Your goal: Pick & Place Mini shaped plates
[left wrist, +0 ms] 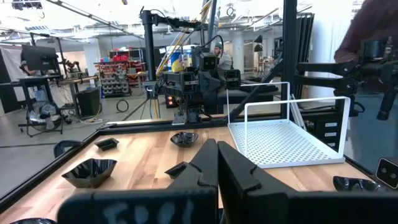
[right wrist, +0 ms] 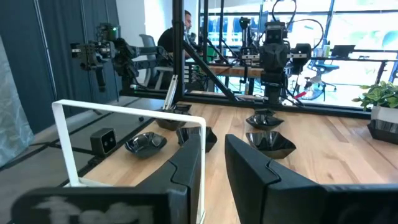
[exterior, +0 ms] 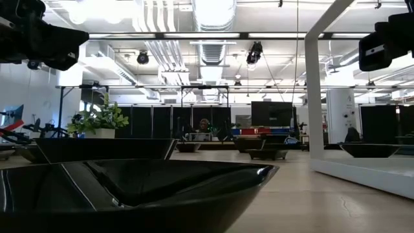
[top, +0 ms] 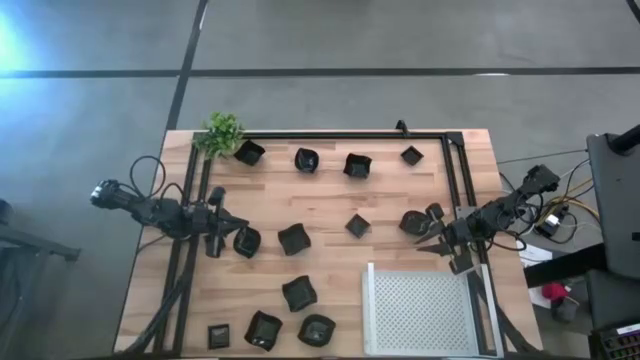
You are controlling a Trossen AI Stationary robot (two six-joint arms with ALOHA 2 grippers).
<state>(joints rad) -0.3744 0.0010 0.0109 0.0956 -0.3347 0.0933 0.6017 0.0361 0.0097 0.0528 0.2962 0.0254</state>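
The left gripper [top: 212,222] hangs at the left edge of the table with its fingers pressed together and nothing between them. Just beside it, toward the table's middle, sits one of the mini shaped plates [top: 247,241], with a squarish plate [top: 294,239] a little farther the same way. Past this gripper toward the back rail are the small green plant [top: 222,132] and a row of four plates; toward the front edge lie four more, apart from one another.

Near the middle of the table a small plate [top: 358,225] sits alone — between the two arms and well apart from either.

The right gripper [top: 441,243] holds nothing, and its fingers stand partly apart, a clear gap showing between them in the right wrist view. A rounded plate [top: 414,222] lies just beside it on the side toward the middle, and the white perforated tray [top: 425,312] lies near it toward the front edge, with no plate on it yet.

I judge the task barely begun, the likely step being the right arm's first pick of that rounded plate. To do it well, come down over one raised rim with one finger inside the bowl and one outside, and close on the wall rather than across the whole dish. These glossy dishes look light and may skid — lift straight before swinging to the tray.
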